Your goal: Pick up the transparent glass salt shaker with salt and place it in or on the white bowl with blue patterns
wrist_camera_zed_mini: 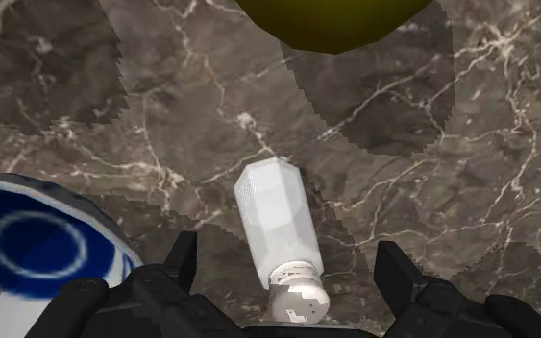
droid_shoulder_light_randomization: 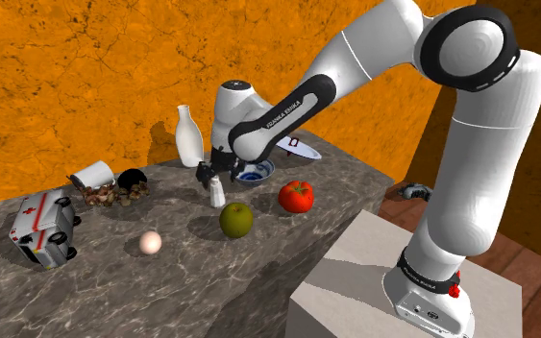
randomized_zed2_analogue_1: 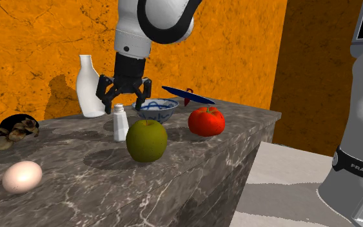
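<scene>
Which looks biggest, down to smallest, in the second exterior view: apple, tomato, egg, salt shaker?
1. Green apple.
2. Tomato and egg look about alike. The egg sits nearer the camera, so I won't rank them.
3. Salt shaker, tall but slim.

Outstretched arm [droid_shoulder_light_randomization: 379,56], fingers [wrist_camera_zed_mini: 184,259] apart
</scene>
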Motion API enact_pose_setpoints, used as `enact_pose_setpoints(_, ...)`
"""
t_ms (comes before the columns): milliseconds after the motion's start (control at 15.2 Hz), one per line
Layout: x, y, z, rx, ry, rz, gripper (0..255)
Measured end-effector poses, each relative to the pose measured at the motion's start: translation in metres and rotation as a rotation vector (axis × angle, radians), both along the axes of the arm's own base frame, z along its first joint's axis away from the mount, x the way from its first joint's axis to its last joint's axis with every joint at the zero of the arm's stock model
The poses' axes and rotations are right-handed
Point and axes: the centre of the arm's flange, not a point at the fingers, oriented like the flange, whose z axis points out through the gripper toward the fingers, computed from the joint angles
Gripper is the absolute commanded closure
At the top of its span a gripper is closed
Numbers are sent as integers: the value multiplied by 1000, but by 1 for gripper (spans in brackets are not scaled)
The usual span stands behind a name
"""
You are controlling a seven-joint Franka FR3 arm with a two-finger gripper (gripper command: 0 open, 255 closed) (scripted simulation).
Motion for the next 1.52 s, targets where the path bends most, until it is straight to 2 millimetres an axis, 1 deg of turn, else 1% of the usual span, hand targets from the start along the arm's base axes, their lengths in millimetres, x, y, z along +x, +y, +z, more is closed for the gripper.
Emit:
enact_pose_setpoints(132,4,1,-9,0,0,0,0)
enact_pose_setpoints(198,6,2,-18,0,0,0,0)
enact_pose_setpoints(264,7,2,-20,0,0,0,0)
enact_pose_setpoints(660,7,2,-23,0,-1,0,0)
enact_pose_setpoints(726,7,2,-23,0,-1,0,255)
enact_pose_setpoints(1386,7,2,-23,0,-2,0,255)
enact_pose_setpoints(1518,6,1,-16,0,-1,0,255)
